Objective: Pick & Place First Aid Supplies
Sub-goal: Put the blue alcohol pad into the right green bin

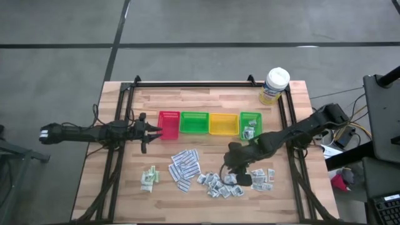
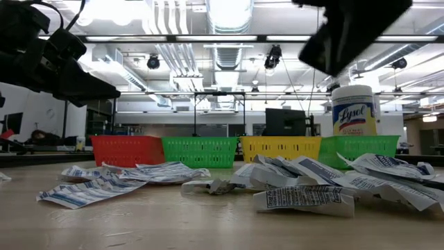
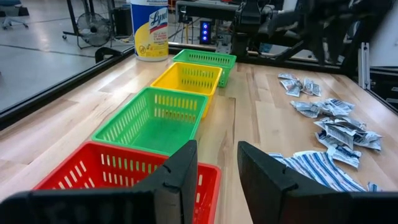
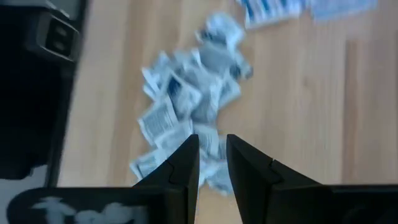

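Observation:
The first aid supplies lie loose on the wooden table: pale green sachets [image 1: 149, 179], long white printed strips [image 1: 184, 166] and a heap of small grey-white squares [image 1: 222, 185], with more packets [image 1: 262, 177] to its right. A few packets lie in the small green tray [image 1: 250, 125]. My right gripper [image 4: 213, 144] hovers above the heap of squares [image 4: 186, 93], slanting down, narrowly open, with nothing between its fingers. My left gripper [image 3: 217, 152] stands open and level at the red tray's [image 3: 112, 171] left side, touching nothing.
Red [image 1: 169, 124], green [image 1: 194, 122], yellow [image 1: 223, 123] and small green trays stand in a row across the table's middle. A white-lidded tub [image 1: 275, 85] stands at the far right corner. A black frame [image 1: 187, 84] runs along the table's edges.

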Controlling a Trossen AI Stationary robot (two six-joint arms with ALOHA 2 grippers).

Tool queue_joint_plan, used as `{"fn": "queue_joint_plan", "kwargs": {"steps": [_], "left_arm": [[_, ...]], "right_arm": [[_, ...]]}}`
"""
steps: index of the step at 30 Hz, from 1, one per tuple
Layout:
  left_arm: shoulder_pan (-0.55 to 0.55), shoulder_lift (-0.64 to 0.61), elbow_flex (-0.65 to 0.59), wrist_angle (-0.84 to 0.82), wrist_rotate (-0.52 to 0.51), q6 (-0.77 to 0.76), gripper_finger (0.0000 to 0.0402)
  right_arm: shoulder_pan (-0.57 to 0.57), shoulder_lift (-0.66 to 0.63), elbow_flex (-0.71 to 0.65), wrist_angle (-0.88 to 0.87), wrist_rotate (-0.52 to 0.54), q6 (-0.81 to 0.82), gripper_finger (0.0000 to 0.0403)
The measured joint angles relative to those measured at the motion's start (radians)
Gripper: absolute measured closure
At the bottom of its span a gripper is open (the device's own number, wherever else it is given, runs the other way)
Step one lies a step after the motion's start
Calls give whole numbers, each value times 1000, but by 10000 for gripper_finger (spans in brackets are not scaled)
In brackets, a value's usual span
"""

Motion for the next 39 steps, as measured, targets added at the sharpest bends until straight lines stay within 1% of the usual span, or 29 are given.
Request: {"fn": "queue_joint_plan", "kwargs": {"steps": [5,13,22,30,34,39], "left_arm": [[0,6,0,0,0,0,289],[0,12,0,0,0,-1,289],[0,13,0,0,0,1,289],[0,14,0,0,0,1,289],[0,14,0,0,0,2,289],[0,14,0,0,0,2,289]], "right_arm": [[1,64,0,-63,0,24,330],[1,144,0,-68,3,12,313],[1,198,0,-87,4,12,301],[1,253,0,-86,21,17,307],[1,288,1,-88,47,19,309],[3,300,5,-111,96,18,312]]}}
